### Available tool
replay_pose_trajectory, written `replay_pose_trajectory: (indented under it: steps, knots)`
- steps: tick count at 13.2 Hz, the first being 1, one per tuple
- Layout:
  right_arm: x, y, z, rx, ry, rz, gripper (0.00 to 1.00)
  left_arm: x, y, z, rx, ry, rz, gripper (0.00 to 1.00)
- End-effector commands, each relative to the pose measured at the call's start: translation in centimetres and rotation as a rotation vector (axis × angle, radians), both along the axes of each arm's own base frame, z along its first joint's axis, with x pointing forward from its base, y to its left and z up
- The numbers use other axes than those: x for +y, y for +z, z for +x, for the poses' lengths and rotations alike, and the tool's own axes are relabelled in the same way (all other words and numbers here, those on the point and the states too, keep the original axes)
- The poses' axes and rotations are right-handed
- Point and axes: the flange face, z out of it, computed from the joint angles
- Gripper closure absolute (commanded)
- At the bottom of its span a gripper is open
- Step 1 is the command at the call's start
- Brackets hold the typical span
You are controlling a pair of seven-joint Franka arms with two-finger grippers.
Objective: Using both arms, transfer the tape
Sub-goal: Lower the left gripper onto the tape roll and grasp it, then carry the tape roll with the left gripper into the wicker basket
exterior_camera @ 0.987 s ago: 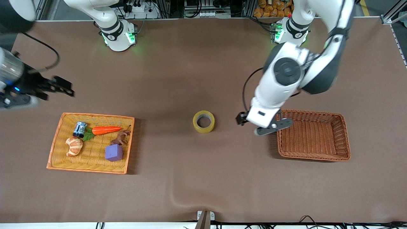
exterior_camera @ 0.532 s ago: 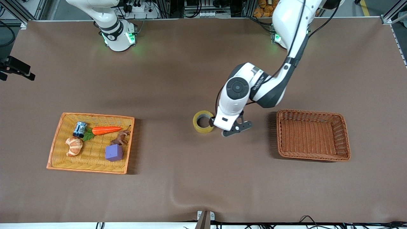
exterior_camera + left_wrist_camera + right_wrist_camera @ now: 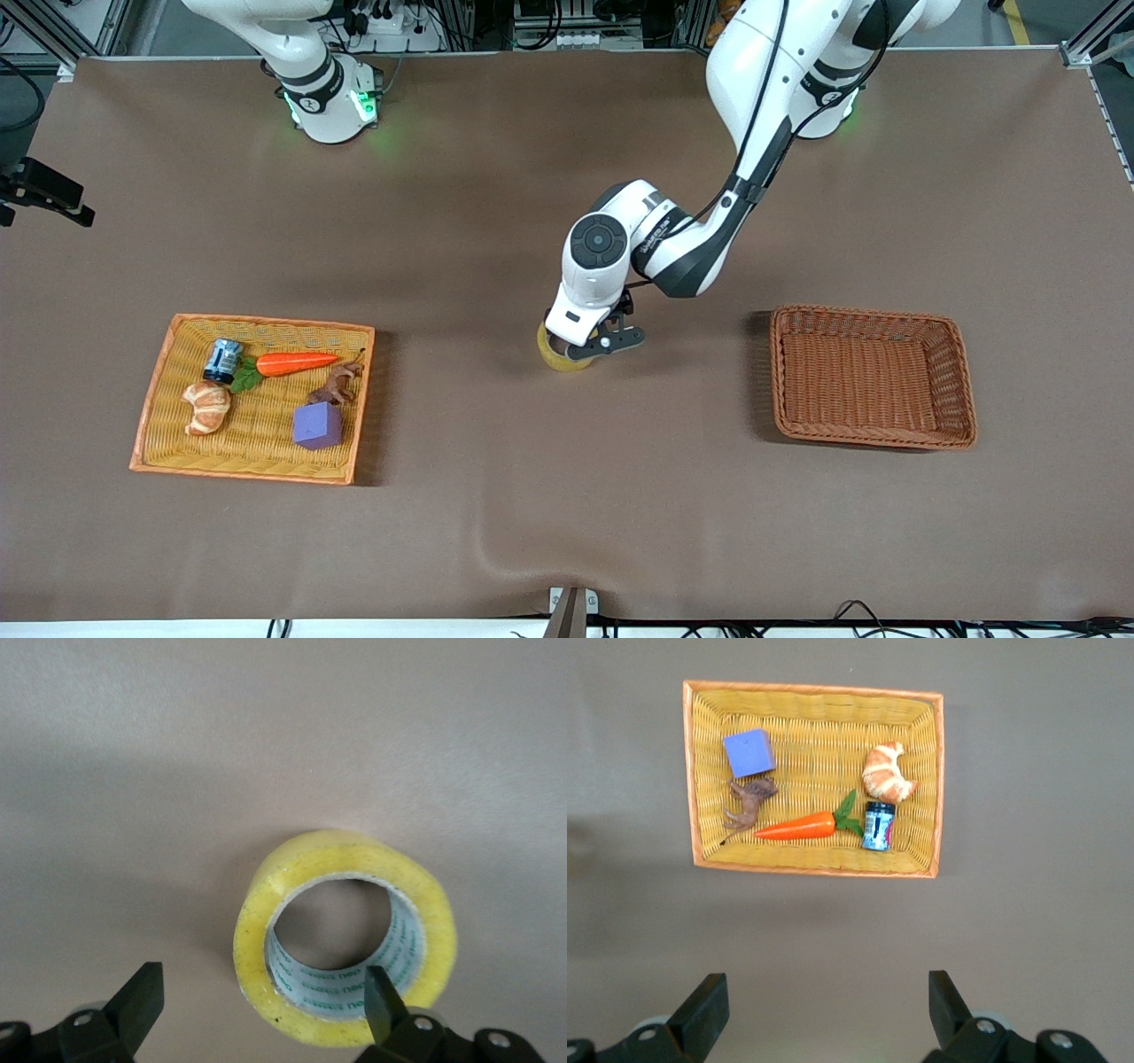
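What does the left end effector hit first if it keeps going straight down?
Likely the tape. The left end effector is open above it: one finger over the ring's wall and core, the other over bare table. Depth is unclear.

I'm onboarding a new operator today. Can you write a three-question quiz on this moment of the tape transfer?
1. True or false: the left gripper is open, over the yellowish translucent roll of packing tape.
2. Which item lies in the dark brown wicker basket? A) an orange carrot B) a purple cube C) nothing visible
3. Fill in: the right gripper is open, and its wrist view shows the flat ____ wicker tray holding the croissant.

Key: 1 true; 2 C; 3 orange.
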Motion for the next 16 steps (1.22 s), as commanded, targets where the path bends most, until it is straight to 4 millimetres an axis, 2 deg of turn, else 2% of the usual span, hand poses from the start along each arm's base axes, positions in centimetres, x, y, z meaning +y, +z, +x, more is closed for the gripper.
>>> replay_pose_trajectory:
  steps: [1,2,3,4,5,7,8,9,10,12,13,14,16]
  knots:
    - [-0.3,0.1,-0.5,-0.015,-0.004,-0.015,0.00,-0.7,-2.5,0.0,0.002,-0.009,0.000,0.10]
    - [-0.3,0.1,-0.4,-0.012,-0.002,-0.015,0.00,-1.2,-3.0,-0.1,-0.018,-0.010,-0.022,0.25]
    - [-0.3,0.1,-0.4,-0.011,-0.004,-0.015,0.00,-1.4,-3.7,-0.2,-0.020,-0.011,-0.025,0.55]
    - [-0.2,0.2,-0.4,-0.012,0.001,-0.016,0.00,-1.8,-4.3,-0.9,-0.014,-0.023,-0.020,0.89]
    - [0.1,0.4,-0.4,-0.012,0.004,-0.017,0.00,-1.8,-4.4,-0.9,-0.020,-0.038,-0.013,1.00]
    - [0.0,0.3,-0.3,-0.010,0.001,-0.018,0.00,-1.2,-4.1,-0.3,-0.043,-0.152,-0.001,1.00]
    - [-0.3,0.0,-0.2,-0.005,-0.005,-0.014,0.00,-1.1,-2.8,0.2,-0.059,-0.164,-0.011,1.00]
    - [-0.4,-0.5,0.1,0.004,-0.005,-0.011,0.00,-0.4,-1.3,1.1,-0.072,-0.146,-0.016,1.00]
    - [-0.3,-0.5,0.1,0.003,-0.005,-0.011,0.00,1.5,2.0,2.9,-0.090,-0.115,-0.022,1.00]
    - [0.2,-0.4,0.2,0.000,-0.002,-0.012,0.00,6.7,8.9,6.2,-0.094,-0.045,-0.012,1.00]
    - [0.4,-0.5,0.2,0.003,0.005,-0.012,0.00,9.4,11.5,7.6,-0.095,-0.001,-0.009,1.00]
    - [0.5,-0.4,0.2,0.001,0.003,-0.010,0.00,12.6,13.8,8.7,-0.085,0.031,0.006,1.00]
    - [0.6,-0.4,0.2,0.001,0.002,-0.010,0.00,20.6,16.8,11.5,-0.061,0.052,0.029,1.00]
